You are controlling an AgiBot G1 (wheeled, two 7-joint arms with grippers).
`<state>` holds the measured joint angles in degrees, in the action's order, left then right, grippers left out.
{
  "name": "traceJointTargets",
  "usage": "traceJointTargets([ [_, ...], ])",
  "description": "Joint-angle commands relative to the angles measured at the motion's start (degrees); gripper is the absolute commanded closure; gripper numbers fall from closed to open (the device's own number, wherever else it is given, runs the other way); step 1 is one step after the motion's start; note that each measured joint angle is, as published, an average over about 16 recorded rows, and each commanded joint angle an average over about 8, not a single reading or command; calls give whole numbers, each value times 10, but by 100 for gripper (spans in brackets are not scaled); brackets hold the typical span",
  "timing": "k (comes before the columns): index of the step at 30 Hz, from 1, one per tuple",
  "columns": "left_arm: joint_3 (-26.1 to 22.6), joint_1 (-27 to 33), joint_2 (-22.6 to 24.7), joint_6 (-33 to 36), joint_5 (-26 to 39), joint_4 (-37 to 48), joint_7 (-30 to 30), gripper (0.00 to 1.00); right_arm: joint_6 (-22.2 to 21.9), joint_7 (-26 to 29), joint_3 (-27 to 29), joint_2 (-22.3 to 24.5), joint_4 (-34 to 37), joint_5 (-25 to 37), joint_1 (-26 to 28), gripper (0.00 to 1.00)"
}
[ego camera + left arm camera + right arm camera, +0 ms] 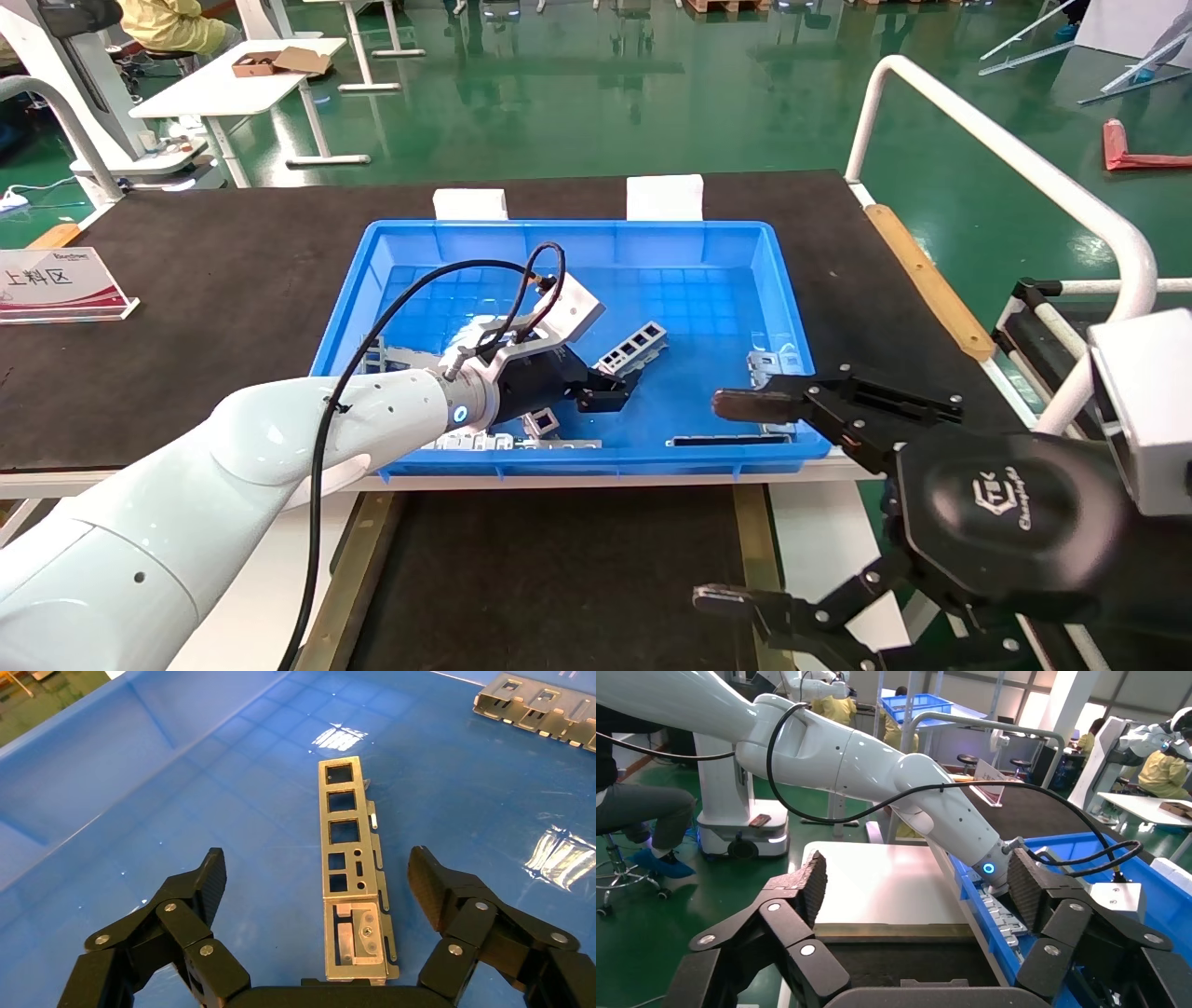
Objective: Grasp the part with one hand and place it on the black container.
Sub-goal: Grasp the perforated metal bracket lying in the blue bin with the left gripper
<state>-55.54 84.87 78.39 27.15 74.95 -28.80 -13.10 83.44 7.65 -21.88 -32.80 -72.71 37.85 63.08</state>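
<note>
The right gripper (736, 503) fills the lower right of the head view, fingers spread wide, holding nothing. At frame centre the left gripper (316, 881) hovers above the blue bin (419, 238), open, its fingers either side of the part (348, 846). The black container (559, 578) lies along the bottom edge

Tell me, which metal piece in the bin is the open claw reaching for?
The windowed bracket lying mid-bin, alone, straddled by the left gripper; other pieces hug the bin's walls.
</note>
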Motion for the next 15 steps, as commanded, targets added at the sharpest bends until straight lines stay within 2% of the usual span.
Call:
traceJointTargets([
  [1,-13,1,0,-6,-9,0,-4,100,0,0,0,0,0,0,0,100],
  [15,-64,4,-2,-22,-71,8,7,100,0,0,0,0,0,0,0,100],
])
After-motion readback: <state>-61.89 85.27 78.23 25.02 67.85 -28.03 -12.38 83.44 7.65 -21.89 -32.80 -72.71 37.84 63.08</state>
